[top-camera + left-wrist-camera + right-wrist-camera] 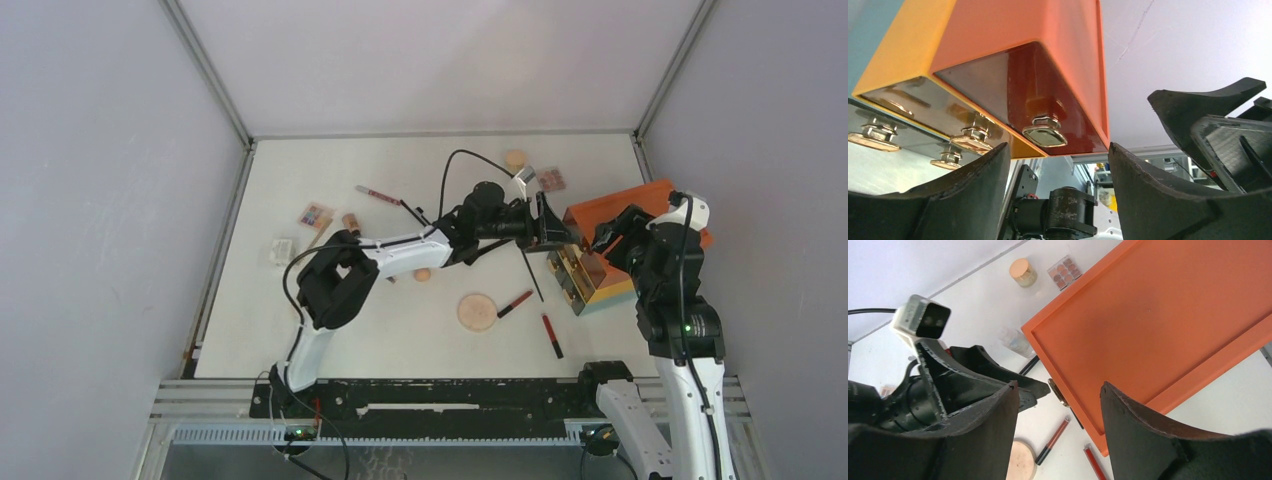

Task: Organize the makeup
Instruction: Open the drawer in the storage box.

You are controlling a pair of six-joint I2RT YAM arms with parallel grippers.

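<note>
The left gripper has its fingers spread with nothing between them, close in front of the knob on the top drawer of the box. The right gripper is likewise spread and empty, hovering over the box's orange top. The makeup lies scattered on the table. A thin brush, a tan disc and a red pencil lie near the box front. A sponge sits under the left arm, and a palette lies well apart at the left.
</note>
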